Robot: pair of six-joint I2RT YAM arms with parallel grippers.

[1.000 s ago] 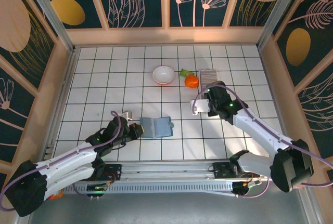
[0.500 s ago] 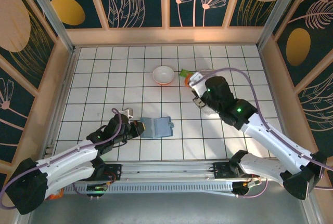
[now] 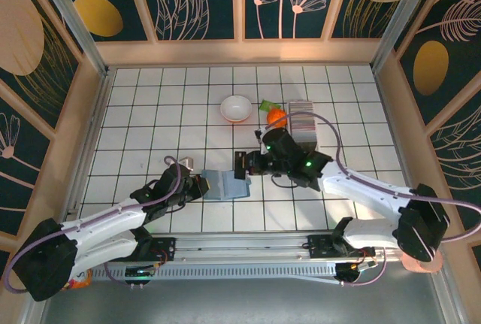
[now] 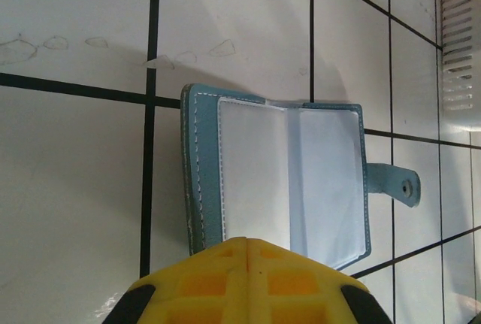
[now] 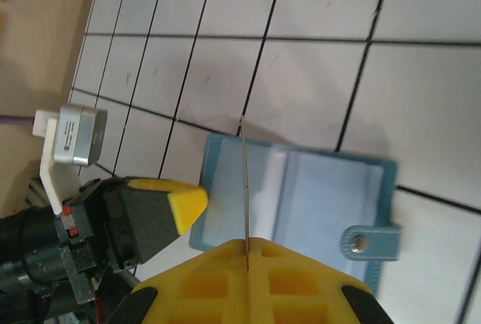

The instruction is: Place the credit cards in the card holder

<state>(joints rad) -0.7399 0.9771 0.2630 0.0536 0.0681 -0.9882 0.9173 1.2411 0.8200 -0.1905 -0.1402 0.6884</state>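
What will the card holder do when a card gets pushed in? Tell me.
Likely light and prone to sliding: the card holder lies flat on smooth tile, though the left gripper at its edge may steady it. Probably floppy: it opens like a soft stitched booklet, its strap lying loose. Its pockets look thin, so they may buckle.

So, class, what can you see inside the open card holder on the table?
Inside the card holder are pale clear sleeves, with no card showing. Part of one edge is hidden by the left gripper. The right gripper holds a credit card edge-on over it.
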